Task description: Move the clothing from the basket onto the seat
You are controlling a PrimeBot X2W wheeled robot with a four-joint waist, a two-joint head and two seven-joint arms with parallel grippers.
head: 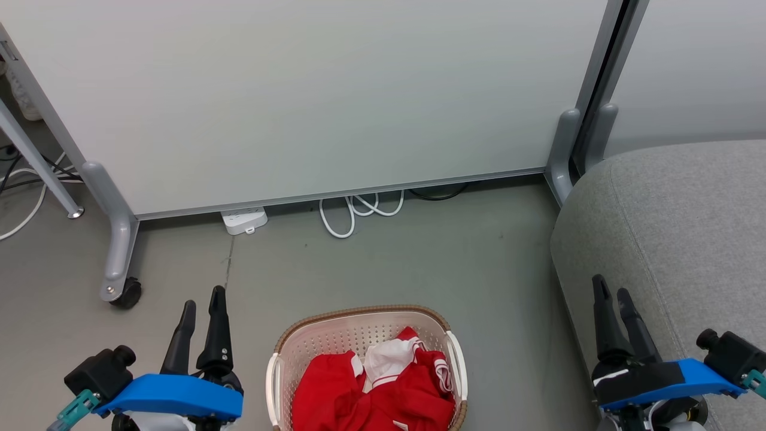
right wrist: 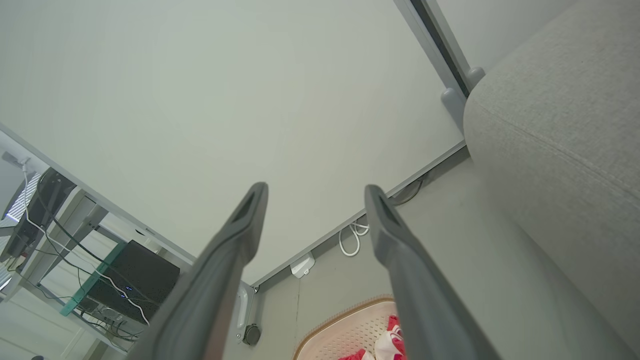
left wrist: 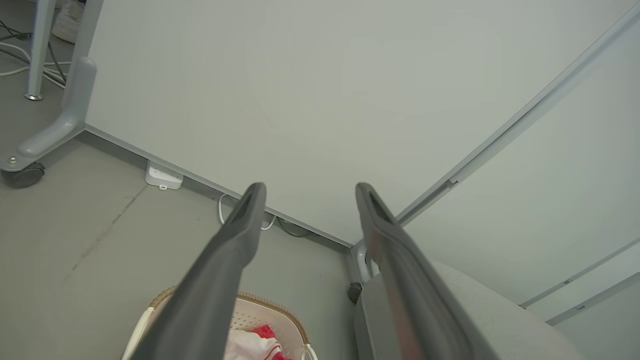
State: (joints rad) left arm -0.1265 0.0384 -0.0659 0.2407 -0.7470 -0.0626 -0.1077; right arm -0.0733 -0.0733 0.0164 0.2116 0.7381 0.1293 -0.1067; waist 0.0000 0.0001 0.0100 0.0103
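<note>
The cream basket [head: 335, 335] with a brown woven rim stands on the floor at the bottom centre, holding the bright red and white clothing [head: 374, 386]. The grey seat [head: 682, 221] rises at the right. My left gripper [head: 203, 302] hangs open to the left of the basket, fingers empty. My right gripper [head: 611, 290] is open over the seat's front edge, to the right of the basket. The left wrist view catches the basket [left wrist: 267, 310], the clothing [left wrist: 252, 342] and the seat [left wrist: 480, 310] between and beside the open gripper [left wrist: 310, 192]. In the right wrist view the gripper [right wrist: 316, 192] is open to the right of the basket [right wrist: 350, 325].
A large white partition panel [head: 311, 96] on grey feet with a castor [head: 127, 293] stands behind the basket. A white power strip [head: 244, 220] and looped white cable [head: 356, 211] lie at its base. More cables and a metal leg [head: 36, 161] are at the far left.
</note>
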